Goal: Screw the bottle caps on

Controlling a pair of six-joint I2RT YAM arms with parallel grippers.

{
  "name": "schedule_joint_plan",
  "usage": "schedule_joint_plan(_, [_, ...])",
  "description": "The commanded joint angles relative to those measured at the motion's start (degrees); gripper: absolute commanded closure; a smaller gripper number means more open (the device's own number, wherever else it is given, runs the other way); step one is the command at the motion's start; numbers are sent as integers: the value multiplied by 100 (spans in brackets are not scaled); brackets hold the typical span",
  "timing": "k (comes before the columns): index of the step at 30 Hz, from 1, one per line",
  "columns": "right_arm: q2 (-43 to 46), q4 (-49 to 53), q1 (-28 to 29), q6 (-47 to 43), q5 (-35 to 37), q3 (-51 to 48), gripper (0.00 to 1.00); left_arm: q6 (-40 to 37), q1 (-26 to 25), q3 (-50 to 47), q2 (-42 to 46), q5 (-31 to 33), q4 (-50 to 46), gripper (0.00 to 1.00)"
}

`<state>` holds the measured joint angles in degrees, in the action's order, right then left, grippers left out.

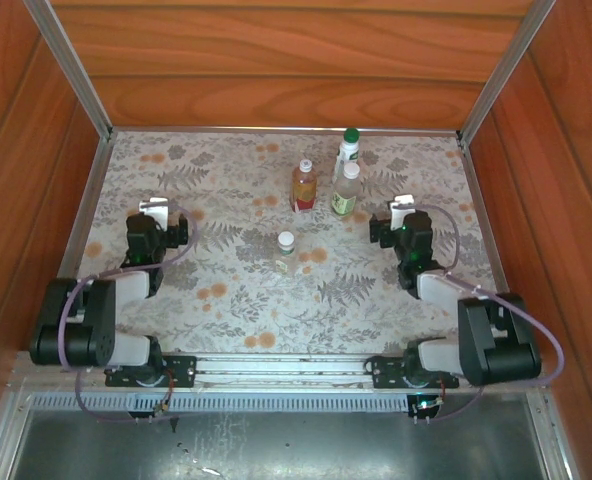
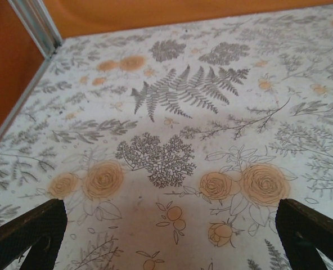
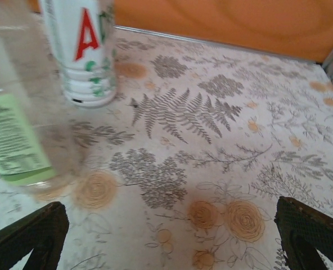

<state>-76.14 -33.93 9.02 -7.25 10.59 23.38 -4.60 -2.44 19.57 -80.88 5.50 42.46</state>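
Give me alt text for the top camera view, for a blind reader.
Four small capped bottles stand on a floral-patterned table: an amber bottle, a white bottle with a dark green cap and a clear green-labelled bottle grouped at the back, and a tiny clear bottle nearer the middle. The left gripper and right gripper sit either side, open and empty.

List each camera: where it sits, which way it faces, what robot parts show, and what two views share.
Top external: above and behind the bases, looking down at the table, bottles, both arms, left gripper, right gripper.
Left wrist: low over the table, facing the far-left corner; its open fingers at the bottom corners.
Right wrist: low, facing the back wall; its open fingers below.
Shared: top and right wrist show the white bottle and green-labelled bottle.
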Motion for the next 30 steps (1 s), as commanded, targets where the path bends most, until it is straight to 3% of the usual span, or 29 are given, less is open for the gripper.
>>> schedule_joint_plan(1, [-495, -538, -510, 408, -853, 191, 0, 279, 45, 221, -469, 147, 526, 0])
schedule_joint_plan(6, [-1283, -1198, -726, 607, -990, 231, 0, 609, 288, 327, -954, 245, 824, 0])
schedule_joint_plan(8, [-1173, -685, -763, 654, -1024, 381, 0, 605, 289, 307, -931, 250, 826, 0])
schedule_joint_plan(30, [-1158, -650, -769, 629, -1040, 387, 0, 574, 291, 311, -930, 220, 828, 0])
